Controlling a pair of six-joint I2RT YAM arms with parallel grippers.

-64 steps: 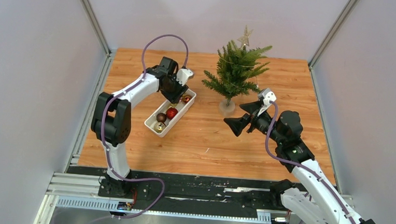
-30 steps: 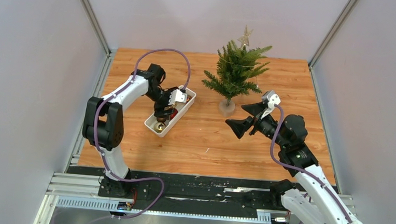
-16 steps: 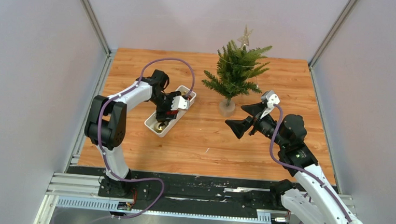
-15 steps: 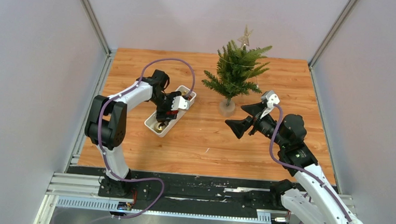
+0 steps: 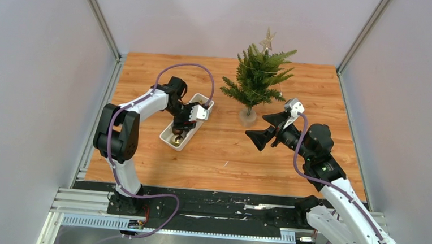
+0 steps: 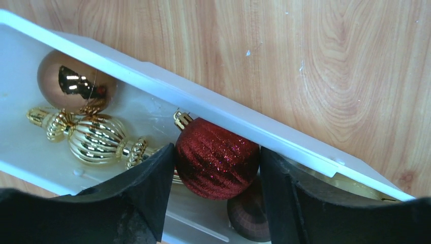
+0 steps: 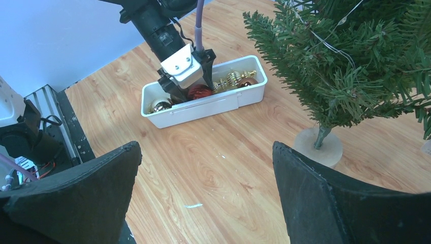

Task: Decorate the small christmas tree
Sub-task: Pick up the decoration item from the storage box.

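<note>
Small christmas tree (image 5: 256, 79) stands upright at the far middle of the wooden table (image 5: 329, 89), a pale star (image 5: 267, 39) on top, its round base (image 5: 247, 117) near the right gripper (image 5: 257, 138), whose 2 fingers are spread wide with nothing between them. To the tree's left, the left gripper (image 6: 217, 152) reaches into the white tray (image 6: 244, 124), its 2 fingers pressed against either side of a red glitter bauble (image 6: 216, 165) lying there. A ribbed gold ornament (image 6: 96, 140), a shiny copper ball (image 6: 71, 81) and a brown ball (image 6: 249, 216) share the tray.
</note>
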